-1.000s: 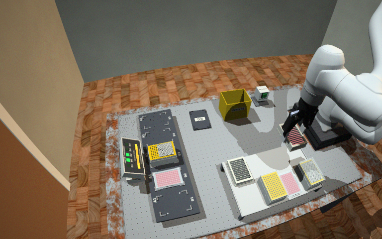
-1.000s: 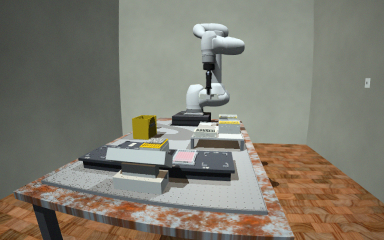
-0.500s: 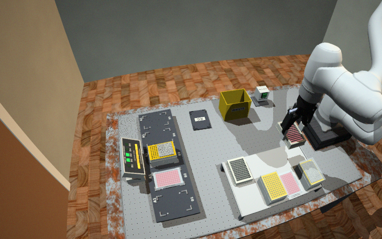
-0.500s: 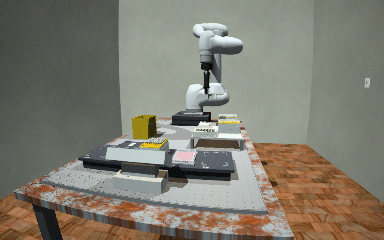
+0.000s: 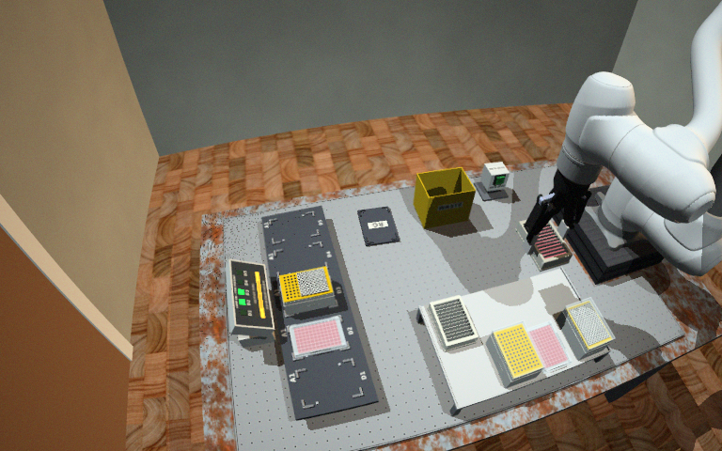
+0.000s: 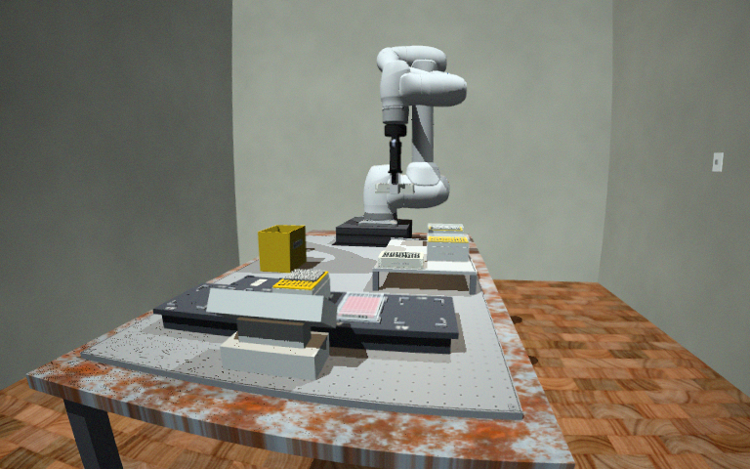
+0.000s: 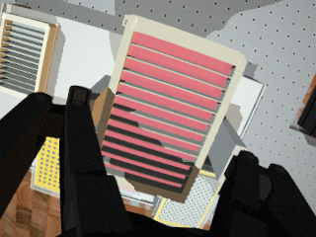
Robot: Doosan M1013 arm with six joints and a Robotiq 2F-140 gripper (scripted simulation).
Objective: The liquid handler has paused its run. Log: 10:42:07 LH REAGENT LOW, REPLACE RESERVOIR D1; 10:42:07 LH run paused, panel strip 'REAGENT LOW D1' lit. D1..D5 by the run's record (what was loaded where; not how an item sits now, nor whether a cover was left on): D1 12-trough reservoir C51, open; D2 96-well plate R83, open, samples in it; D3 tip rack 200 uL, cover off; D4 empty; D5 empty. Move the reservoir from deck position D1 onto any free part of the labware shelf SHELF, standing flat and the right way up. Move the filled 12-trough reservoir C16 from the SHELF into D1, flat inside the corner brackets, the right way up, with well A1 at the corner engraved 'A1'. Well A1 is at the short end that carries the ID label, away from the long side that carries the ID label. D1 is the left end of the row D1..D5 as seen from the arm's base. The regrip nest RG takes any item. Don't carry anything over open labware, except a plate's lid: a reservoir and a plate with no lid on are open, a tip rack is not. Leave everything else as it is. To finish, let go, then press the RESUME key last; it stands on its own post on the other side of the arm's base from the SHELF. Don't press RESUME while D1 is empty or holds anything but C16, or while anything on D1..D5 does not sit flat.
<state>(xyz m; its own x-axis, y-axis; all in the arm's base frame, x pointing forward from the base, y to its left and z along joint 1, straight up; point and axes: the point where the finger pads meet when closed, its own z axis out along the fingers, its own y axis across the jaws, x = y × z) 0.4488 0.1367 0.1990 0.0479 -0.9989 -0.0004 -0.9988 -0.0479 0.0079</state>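
My gripper (image 5: 548, 229) is shut on a 12-trough reservoir with pink-filled troughs (image 5: 551, 244), gripping its long sides. It hangs level in the air, off the back edge of the white shelf (image 5: 506, 329) and close to the arm's base. In the wrist view the reservoir (image 7: 168, 109) sits between the black fingers. It also shows in the exterior view (image 6: 390, 188), high above the table. Deck position D1 (image 5: 330, 385) holds nothing inside its corner brackets. A reservoir with dark troughs (image 5: 452, 320) lies flat on the left part of the shelf. I cannot read any ID labels.
The deck holds a pink 96-well plate (image 5: 316, 335) at D2 and a tip rack (image 5: 306, 284) at D3. The shelf also carries a yellow tip rack (image 5: 516, 350), a pink plate (image 5: 548, 345) and another rack (image 5: 588, 324). A yellow bin (image 5: 444, 196), the RESUME key (image 5: 497, 178) and a dark nest (image 5: 378, 228) stand behind.
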